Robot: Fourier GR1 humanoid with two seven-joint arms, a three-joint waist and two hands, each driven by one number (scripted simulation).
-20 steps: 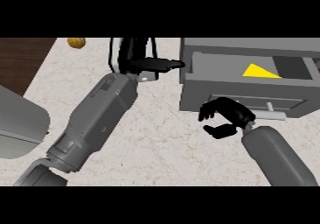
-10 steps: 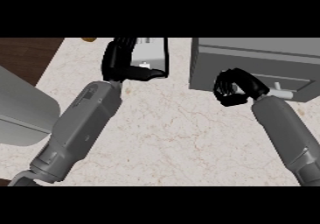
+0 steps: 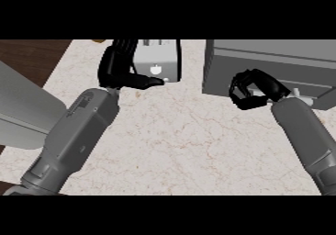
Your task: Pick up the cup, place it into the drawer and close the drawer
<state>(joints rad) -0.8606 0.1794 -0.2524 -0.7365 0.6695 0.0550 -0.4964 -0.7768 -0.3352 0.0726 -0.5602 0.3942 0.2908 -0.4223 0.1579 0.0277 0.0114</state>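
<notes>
Cup: not visible anywhere now, so its heading and long axis cannot be told; presumably inside the drawer, judging by how the task stands.

Drawer: front looks flush or nearly flush with the grey cabinet at the bench's right rear.

Right hand: lies against the drawer front, fingers curled, nothing seen in them. Clearly the nearer hand. Any remaining push runs straight away from the robot, into the cabinet face.

Left hand: well apart at upper left, fingers hanging relaxed beside a pale grey box-like appliance; holds nothing.
</notes>
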